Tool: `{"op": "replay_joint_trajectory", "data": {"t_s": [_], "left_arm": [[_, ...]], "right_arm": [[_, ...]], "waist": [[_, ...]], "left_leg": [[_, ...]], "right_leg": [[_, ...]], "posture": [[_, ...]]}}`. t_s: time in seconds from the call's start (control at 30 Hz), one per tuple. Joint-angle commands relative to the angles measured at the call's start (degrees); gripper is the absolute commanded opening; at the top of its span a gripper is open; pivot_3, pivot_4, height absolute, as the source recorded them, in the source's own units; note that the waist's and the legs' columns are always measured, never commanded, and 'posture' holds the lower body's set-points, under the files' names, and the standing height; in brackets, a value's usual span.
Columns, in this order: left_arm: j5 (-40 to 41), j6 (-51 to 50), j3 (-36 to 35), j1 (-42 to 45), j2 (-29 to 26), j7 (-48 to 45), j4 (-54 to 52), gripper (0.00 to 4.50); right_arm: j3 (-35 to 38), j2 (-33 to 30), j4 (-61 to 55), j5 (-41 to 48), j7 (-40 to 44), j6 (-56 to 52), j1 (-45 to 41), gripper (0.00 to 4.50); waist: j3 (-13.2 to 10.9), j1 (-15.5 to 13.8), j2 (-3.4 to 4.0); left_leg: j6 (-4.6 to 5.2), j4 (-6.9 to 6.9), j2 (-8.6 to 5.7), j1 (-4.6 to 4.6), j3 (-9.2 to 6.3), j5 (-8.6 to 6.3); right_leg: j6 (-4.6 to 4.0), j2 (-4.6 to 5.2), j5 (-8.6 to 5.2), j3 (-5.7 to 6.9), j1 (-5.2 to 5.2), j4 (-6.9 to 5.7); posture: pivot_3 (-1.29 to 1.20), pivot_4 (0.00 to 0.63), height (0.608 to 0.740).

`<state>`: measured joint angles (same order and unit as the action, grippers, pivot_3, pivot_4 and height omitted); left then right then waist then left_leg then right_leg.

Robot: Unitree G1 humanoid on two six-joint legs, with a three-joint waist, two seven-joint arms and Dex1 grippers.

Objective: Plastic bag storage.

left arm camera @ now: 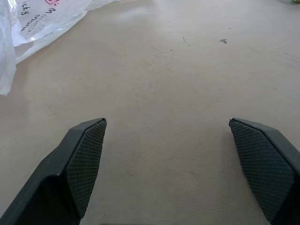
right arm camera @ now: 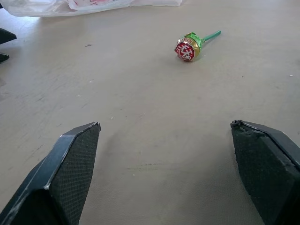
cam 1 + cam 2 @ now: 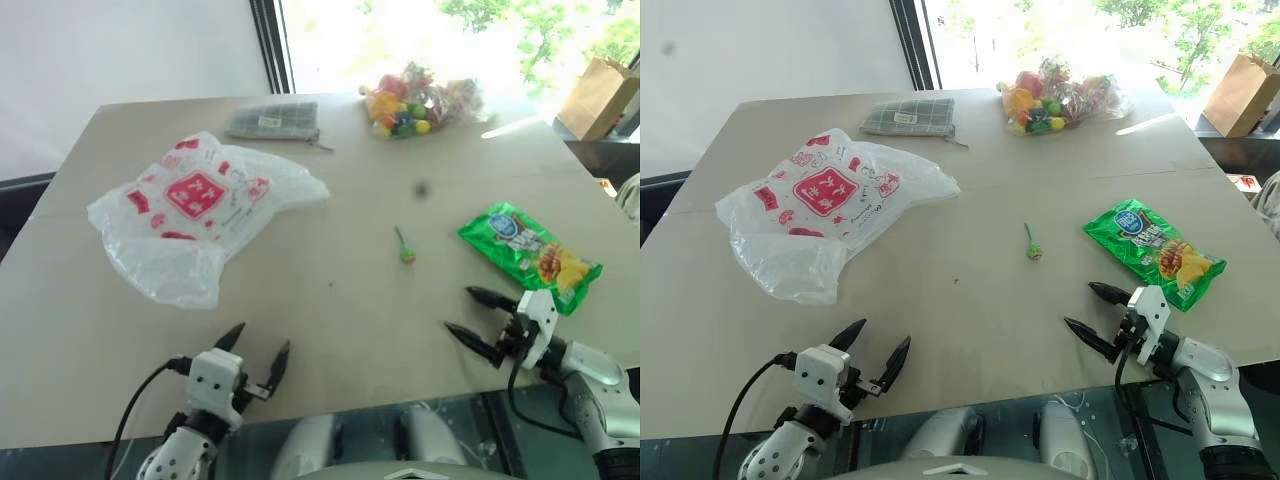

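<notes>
Lay crumpled on the left half of the table [image 3: 330, 330], well ahead of the left gripper [image 3: 258, 350]: the plastic bag [image 3: 196, 215], thin, crinkly, translucent white, printed with a red square logo and smaller red marks, one loose tail trailing toward the near edge. Stretched smooth, matte and beige from edge to edge, faintly scuffed, a seam running across it. Hovered low at the near-left edge with both black tapered fingers spread wide, nothing between the cross-hatched pads [image 1: 86, 161]. Rested flat at the far edge, behind the bag: a grey checked fabric pouch [image 3: 272, 120], rectangular, soft. Sat further right along that far edge, a clear bag of colourful small items [image 3: 415, 100], lumpy and glossy. Lay alone mid-table, a lollipop [image 2: 189, 48], round head in shiny red-and-gold foil, slim green stick. Sprawled flat on the right side, a shiny green snack packet [image 3: 528, 253], crinkled foil, oblong. Waited just near of that packet, pointing leftward: the right gripper [image 3: 470, 312], fingers likewise parted wide and empty. Stood off beyond the far-right corner, a brown paper bag [image 3: 598, 95]
</notes>
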<state>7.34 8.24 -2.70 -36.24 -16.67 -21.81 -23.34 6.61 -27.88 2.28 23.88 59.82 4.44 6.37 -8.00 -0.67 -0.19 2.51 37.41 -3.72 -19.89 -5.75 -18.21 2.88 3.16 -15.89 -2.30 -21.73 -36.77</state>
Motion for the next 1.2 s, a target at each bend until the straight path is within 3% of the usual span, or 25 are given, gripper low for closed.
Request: {"op": "replay_joint_trajectory", "data": {"t_s": [0.03, 0.9, 1.1, 1.2], "left_arm": [[-0.43, -0.42, 0.01, -0.25, -0.51, -0.25, 0.09, 4.45], [-0.28, 0.47, 0.06, -2.47, 0.79, 1.04, -1.14, 4.45], [1.51, 1.31, -2.12, -2.48, 4.79, 5.08, -4.18, 4.45], [-6.17, 6.71, -4.17, -4.90, 9.37, 11.83, -9.97, 4.45]], "right_arm": [[-0.70, 0.11, 0.88, -0.56, -0.38, -0.50, 0.38, 4.50], [-1.46, -0.81, 4.40, -0.61, 2.22, -0.15, -3.04, 4.50], [-3.55, -1.30, 3.58, -0.79, 5.69, 1.47, -5.29, 4.50], [-4.83, -2.39, -1.12, 3.41, 9.11, -3.53, -7.43, 4.50]], "waist": [[0.00, 0.00, 0.00], [0.03, 0.09, -0.05], [-0.01, 0.16, -0.06], [-0.17, 0.13, -0.24]], "left_leg": [[0.00, 0.00, 0.00, 0.00, 0.00, 0.00], [0.00, 0.01, 0.00, 0.04, 0.01, 0.00], [0.00, 0.02, 0.00, 0.03, 0.01, 0.00], [-0.15, 0.03, 0.01, 0.00, 0.01, 0.09]], "right_leg": [[0.00, 0.00, 0.00, 0.00, 0.00, 0.00], [0.00, -0.01, 0.00, -0.01, 0.02, -0.02], [0.00, -0.02, 0.00, 0.00, 0.01, -0.03], [0.00, -0.03, 0.00, 0.00, -0.02, -0.03]], "posture": [[0.00, 0.150, 0.740], [0.00, 0.150, 0.740], [0.00, 0.150, 0.740], [0.00, 0.150, 0.740]]}}
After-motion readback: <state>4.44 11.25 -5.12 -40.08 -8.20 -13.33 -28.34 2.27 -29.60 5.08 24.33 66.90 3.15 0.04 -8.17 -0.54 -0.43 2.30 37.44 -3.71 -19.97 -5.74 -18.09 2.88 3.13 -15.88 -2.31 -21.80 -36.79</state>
